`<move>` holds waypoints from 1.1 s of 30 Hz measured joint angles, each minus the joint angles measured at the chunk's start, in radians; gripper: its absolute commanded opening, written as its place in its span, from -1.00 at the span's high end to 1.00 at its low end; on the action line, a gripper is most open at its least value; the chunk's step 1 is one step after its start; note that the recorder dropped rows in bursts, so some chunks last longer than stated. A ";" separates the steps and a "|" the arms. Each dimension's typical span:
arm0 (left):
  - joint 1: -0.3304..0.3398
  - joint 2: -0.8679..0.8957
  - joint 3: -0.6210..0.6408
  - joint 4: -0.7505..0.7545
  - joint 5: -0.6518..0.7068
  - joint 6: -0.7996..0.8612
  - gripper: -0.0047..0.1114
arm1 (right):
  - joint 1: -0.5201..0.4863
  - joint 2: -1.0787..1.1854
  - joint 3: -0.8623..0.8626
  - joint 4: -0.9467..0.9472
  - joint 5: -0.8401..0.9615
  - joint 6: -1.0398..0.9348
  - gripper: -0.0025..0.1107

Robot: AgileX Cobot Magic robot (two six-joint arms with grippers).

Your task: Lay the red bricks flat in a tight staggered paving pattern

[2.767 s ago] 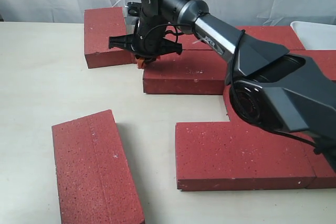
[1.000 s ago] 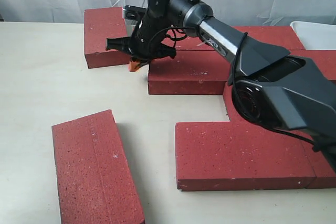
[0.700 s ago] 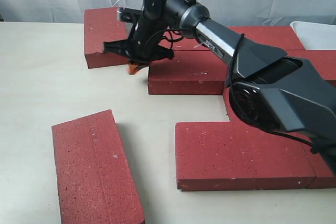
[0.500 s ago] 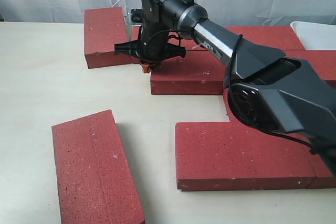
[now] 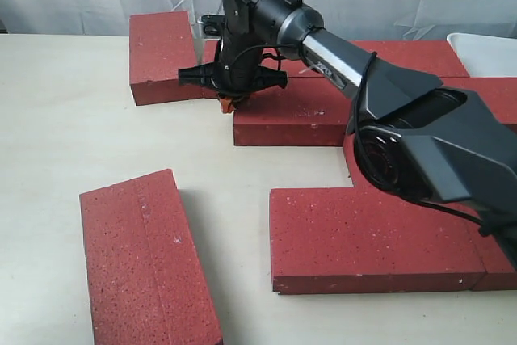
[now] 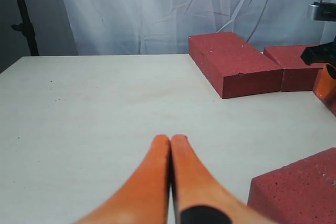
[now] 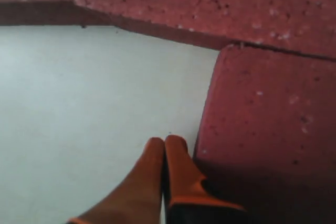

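Red bricks (image 5: pixel 371 240) are lying flat on the pale table (image 5: pixel 65 119), most of them sitting grouped toward the right side of the exterior view. The far-left brick (image 5: pixel 161 54) is resting at the back, the middle brick (image 5: pixel 299 115) is lying just right of it and nearer, and the loose brick (image 5: pixel 145 256) is sitting at an angle in the near left, well apart from the others. The right gripper (image 5: pixel 229 103) is pointing down at the tabletop in the gap between the far-left brick and the left end of the middle brick. In its wrist view its orange fingers (image 7: pixel 176 153) are pressing together with nothing between them, just beside that brick's corner; whether they are touching it I cannot tell. The left gripper (image 6: pixel 170 142) is hanging over bare table, its fingers likewise clenched on nothing. A white tray (image 5: pixel 489 50) is showing at the far right.
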 measured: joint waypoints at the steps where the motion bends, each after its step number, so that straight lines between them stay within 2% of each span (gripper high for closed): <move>1: 0.000 0.000 0.000 0.000 0.000 0.000 0.92 | 0.000 -0.002 0.002 -0.011 0.000 0.025 0.97; 6: 0.000 0.000 0.000 0.000 0.000 0.000 0.92 | 0.005 -0.004 0.004 0.003 -0.002 0.048 0.97; 10: 0.000 0.000 0.000 0.000 0.000 0.000 0.92 | -0.007 -0.004 0.006 0.211 -0.002 -0.116 0.97; 13: 0.000 0.000 0.000 0.000 0.000 0.000 0.92 | -0.009 -0.006 0.006 0.280 -0.002 -0.182 0.97; 18: 0.000 0.000 0.000 0.000 0.000 0.000 0.92 | -0.008 -0.010 0.033 0.043 -0.002 -0.094 0.97; 24: 0.000 0.000 0.000 0.000 0.000 0.000 0.92 | -0.002 -0.020 0.061 -0.010 -0.014 -0.037 0.97; 33: 0.000 0.000 0.000 0.000 0.000 0.000 0.92 | -0.018 -0.022 0.063 0.021 -0.014 -0.022 0.97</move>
